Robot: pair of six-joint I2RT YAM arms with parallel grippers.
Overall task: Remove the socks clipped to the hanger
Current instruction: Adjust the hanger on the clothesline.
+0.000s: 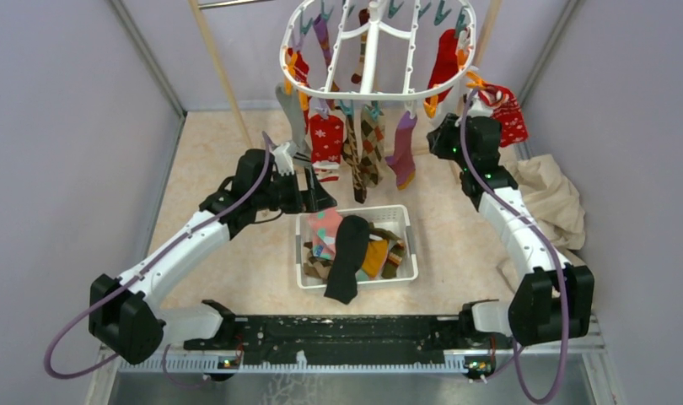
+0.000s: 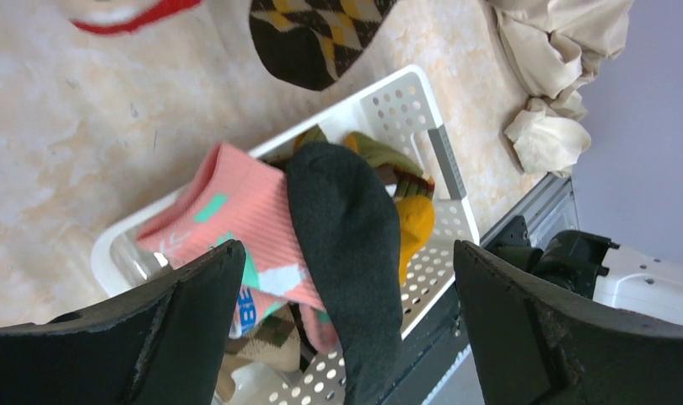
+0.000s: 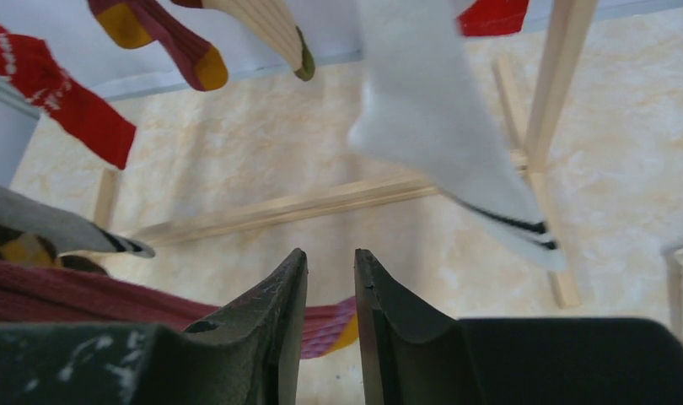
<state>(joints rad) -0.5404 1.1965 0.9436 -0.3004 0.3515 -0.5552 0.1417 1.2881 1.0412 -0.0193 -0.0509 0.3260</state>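
The white oval hanger (image 1: 370, 59) hangs at the back with socks clipped round its rim: a red snowflake sock (image 1: 326, 137), a brown argyle sock (image 1: 370, 145), a purple one (image 1: 403, 152) and red ones (image 1: 444, 59). My left gripper (image 1: 321, 198) (image 2: 346, 246) stands wide open over the basket, holding nothing, just below the red and argyle socks. My right gripper (image 1: 473, 110) (image 3: 330, 253) is under the hanger's right side, its jaws a narrow gap apart with nothing between them. A white sock (image 3: 431, 110) hangs just above and ahead of it.
A white slotted basket (image 1: 411, 249) (image 2: 406, 93) in the middle holds several socks, with a black sock (image 1: 346, 257) (image 2: 346, 219) draped over its near rim. A beige cloth (image 1: 549, 198) lies at the right wall. Wooden rack poles (image 1: 220, 67) (image 3: 287, 207) stand behind.
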